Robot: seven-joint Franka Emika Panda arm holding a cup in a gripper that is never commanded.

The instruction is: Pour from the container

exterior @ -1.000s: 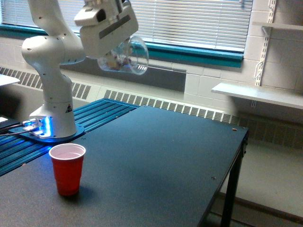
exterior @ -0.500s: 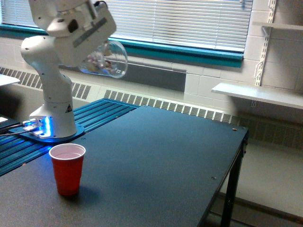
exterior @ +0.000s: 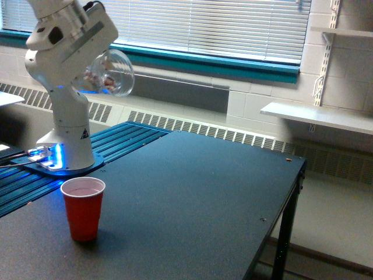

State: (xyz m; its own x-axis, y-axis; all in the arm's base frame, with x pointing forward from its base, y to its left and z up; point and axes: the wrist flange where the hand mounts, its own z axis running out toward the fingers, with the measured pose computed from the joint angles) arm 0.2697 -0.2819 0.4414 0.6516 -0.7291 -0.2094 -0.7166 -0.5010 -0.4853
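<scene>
High at the exterior view's left, a clear transparent glass-like container [exterior: 111, 73] with a wide flared rim, tipped on its side, mouth turned toward the exterior view's right and slightly up. Inside it, small pale and reddish bits, blurred, too small to name. Gripped at its base end by the glossy white plastic gripper [exterior: 87, 73] of the smooth, rounded white robot arm [exterior: 58, 87]; fingers hidden behind the boxy white hand housing and the glass, so whether pinched on the wall or the base cannot tell, only that the container hangs from the hand well above the table.

Below and slightly to the exterior view's left of the container, an opaque red plastic party cup [exterior: 83, 208], tapered, upright, open mouth showing a pale inside, standing alone on the matte dark tabletop [exterior: 198, 198] near its front edge. Well apart from the held container, with nothing between them but air.

Behind the cup, the arm's round base [exterior: 61, 160] with a blue glow at its foot, seated on a ribbed dark blue slatted surface [exterior: 116, 140]. Further back, white horizontal window blinds [exterior: 221, 23] over a teal sill [exterior: 233, 64], a long slotted heater grille [exterior: 210, 131] along the painted block wall, and a pale wall shelf [exterior: 317, 116] at the exterior view's right.
</scene>
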